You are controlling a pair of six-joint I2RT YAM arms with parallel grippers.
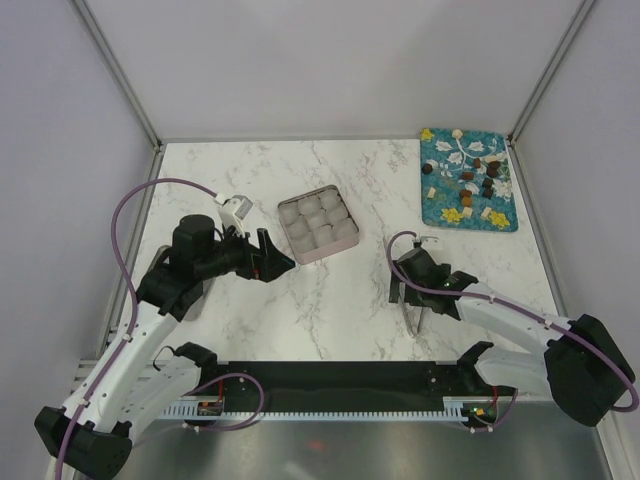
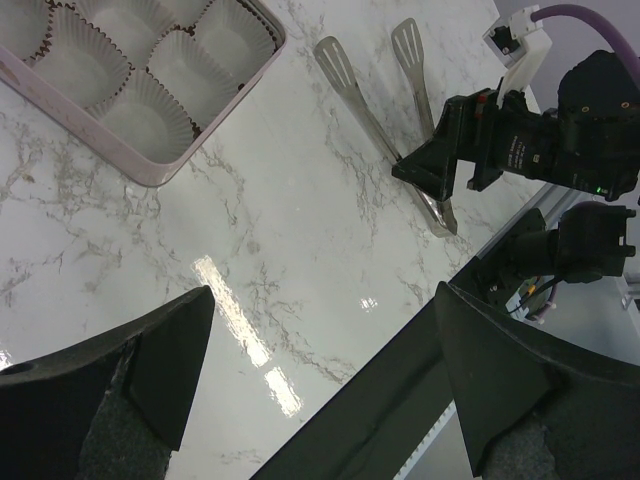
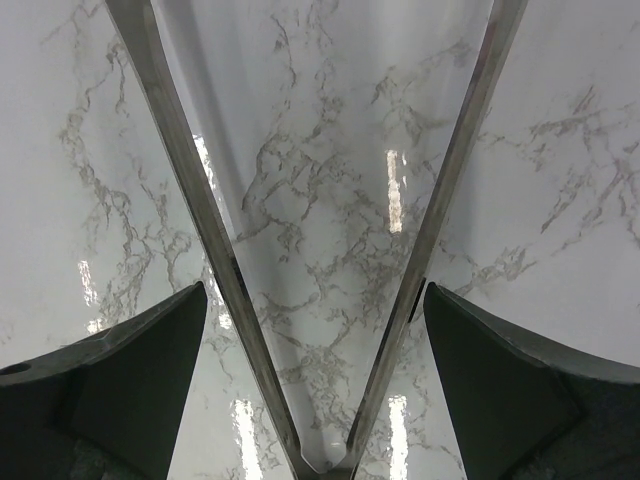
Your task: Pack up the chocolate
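The right gripper [image 3: 312, 385], open, straddles the tongs [image 3: 190, 180]; closing off-centre could skid them across the worktop [image 1: 340, 300]. The left gripper [image 1: 270, 255] hangs open beside the tin [image 1: 318, 225]. The chocolate [image 1: 475, 180] lies on the far blue lid [image 1: 440, 200].

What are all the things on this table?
Square pink metal tin: one, pink, middle of the table, no lid on.
White pleated paper cups: nine, white, inside the tin.
Blue flower-patterned tray: one, blue, far right corner.
Small chocolate pieces: many, too small to count; dark brown, light brown, cream, yellowish; on the tray.
Long thin metal tongs: one, silver, lying near right.
White marble-look table: one, white with grey veins.
Left arm, right arm: two, white and black, near edge.
Left arm's fingers: two, black, open, left of the tin.
Right arm's fingers: two, black, open, either side of the tongs.
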